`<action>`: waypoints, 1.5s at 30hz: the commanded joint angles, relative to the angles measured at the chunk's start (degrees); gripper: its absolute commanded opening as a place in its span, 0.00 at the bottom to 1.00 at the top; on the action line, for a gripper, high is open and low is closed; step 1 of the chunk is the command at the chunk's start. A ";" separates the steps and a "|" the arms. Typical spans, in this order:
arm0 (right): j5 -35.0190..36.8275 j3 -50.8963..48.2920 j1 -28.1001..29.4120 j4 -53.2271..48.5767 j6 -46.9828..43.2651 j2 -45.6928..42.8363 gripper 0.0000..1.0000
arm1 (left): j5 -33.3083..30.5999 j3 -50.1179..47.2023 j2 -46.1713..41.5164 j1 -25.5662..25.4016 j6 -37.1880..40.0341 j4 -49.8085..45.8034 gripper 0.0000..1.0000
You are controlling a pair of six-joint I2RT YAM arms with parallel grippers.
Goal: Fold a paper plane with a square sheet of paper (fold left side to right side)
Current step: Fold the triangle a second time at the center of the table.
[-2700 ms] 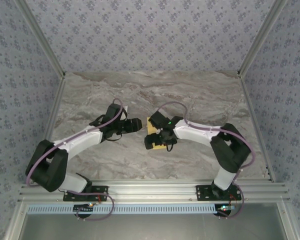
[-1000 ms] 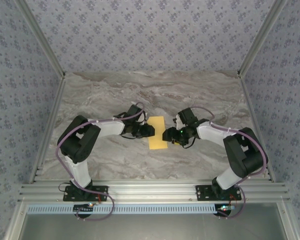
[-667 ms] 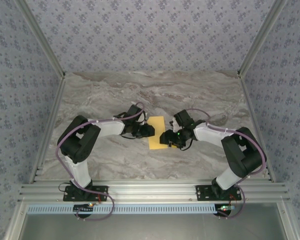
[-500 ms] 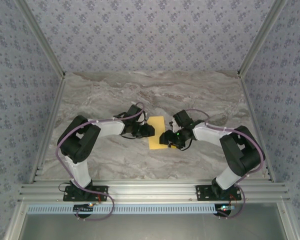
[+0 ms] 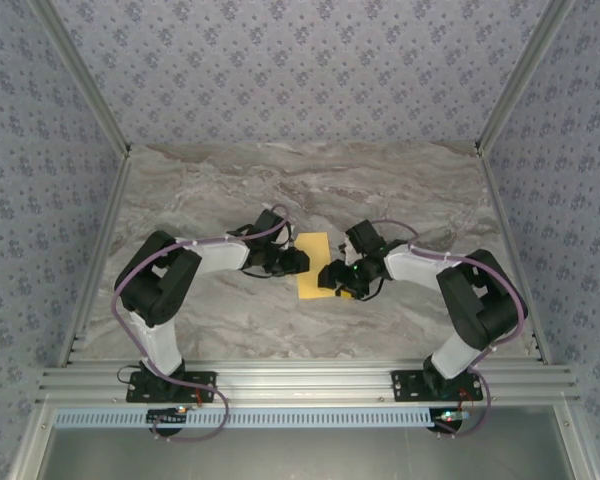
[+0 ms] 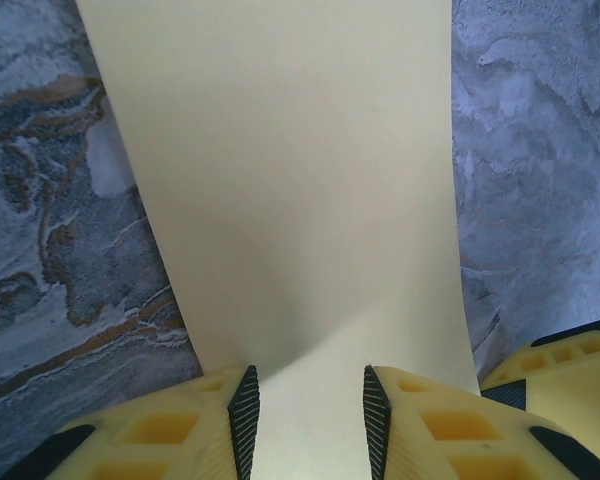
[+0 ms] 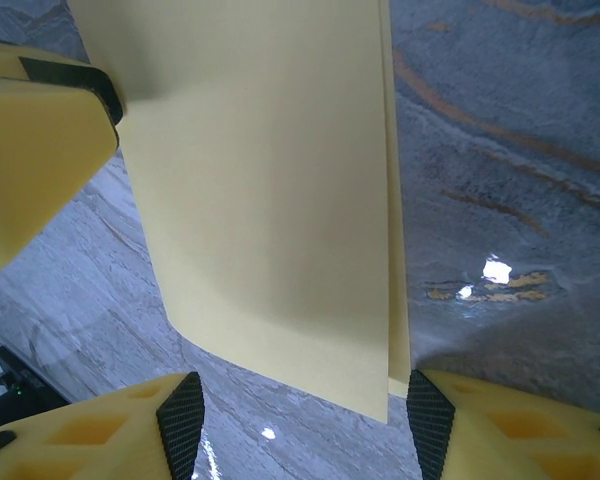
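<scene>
Yellow-orange and doubled over into a narrow rectangle, the square sheet of paper lies flat at the centre of the top view on the marble table. The left gripper meets its left long edge and the right gripper its lower right edge, so the 2 bracket it, probably to keep it from sliding while the crease is set.

In the left wrist view the black pads stand apart at bottom centre with the paper running between them, straddled rather than pinched. In the right wrist view the fingers are spread wider at the bottom corners. Along the right edge there, 2 layers sit slightly offset, so the left-to-right fold looks made but not perfectly matched.
</scene>
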 commanded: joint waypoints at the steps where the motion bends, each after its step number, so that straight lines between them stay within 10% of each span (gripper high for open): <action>1: -2.70 0.97 -0.47 5.53 2.02 1.56 0.59 | 0.09 -0.51 -0.48 -0.02 0.18 -0.41 0.35; 12: -4.98 1.42 -3.19 8.06 1.78 2.22 0.59 | 1.02 -0.75 -1.90 -0.08 0.67 1.15 0.37; 26: -9.14 5.13 -5.90 10.65 1.95 5.44 0.57 | -2.01 -11.57 -19.63 0.75 6.66 9.12 0.67; 35: -10.78 9.07 -6.14 9.01 2.84 5.15 0.55 | -14.11 -16.22 -30.78 -12.38 15.93 3.32 0.76; 45: -9.87 11.34 -5.41 6.99 3.11 5.65 0.55 | -26.29 -3.34 -16.90 -21.43 19.85 -6.40 0.77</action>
